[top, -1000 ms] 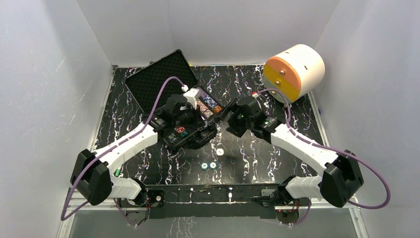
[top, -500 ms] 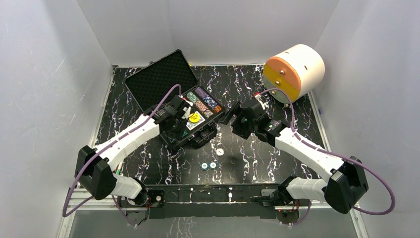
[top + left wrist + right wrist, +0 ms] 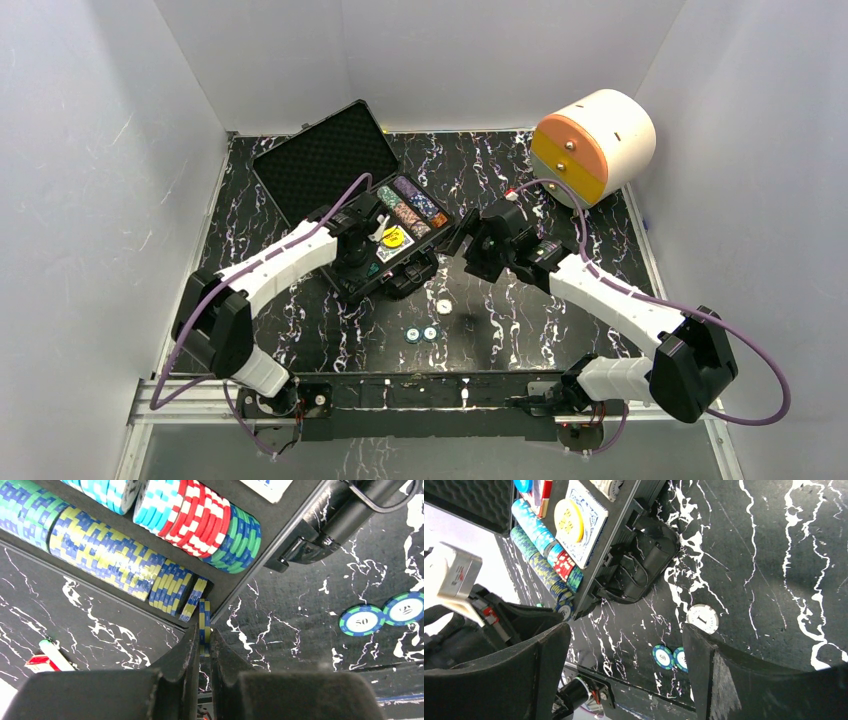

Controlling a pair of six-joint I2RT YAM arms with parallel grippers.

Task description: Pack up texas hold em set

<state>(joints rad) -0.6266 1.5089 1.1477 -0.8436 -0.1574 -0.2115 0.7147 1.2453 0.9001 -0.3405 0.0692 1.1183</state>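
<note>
The left fingers (image 3: 186, 655) are nearly closed, pinching a yellow-and-blue chip (image 3: 204, 625) on edge at the end of the yellow-and-blue row (image 3: 115, 565), right at the corner of the open case (image 3: 280, 522). The right fingers (image 3: 744, 685) are spread wide with nothing between them, above the bench (image 3: 774, 555) beside the case's handle (image 3: 651, 555). A white chip (image 3: 702, 618) and two green chips (image 3: 663, 656) lie loose on the bench near the case. The case also holds red, green and light-blue stacks, and a card deck (image 3: 591, 507) with a yellow button (image 3: 568, 520) on it.
</note>
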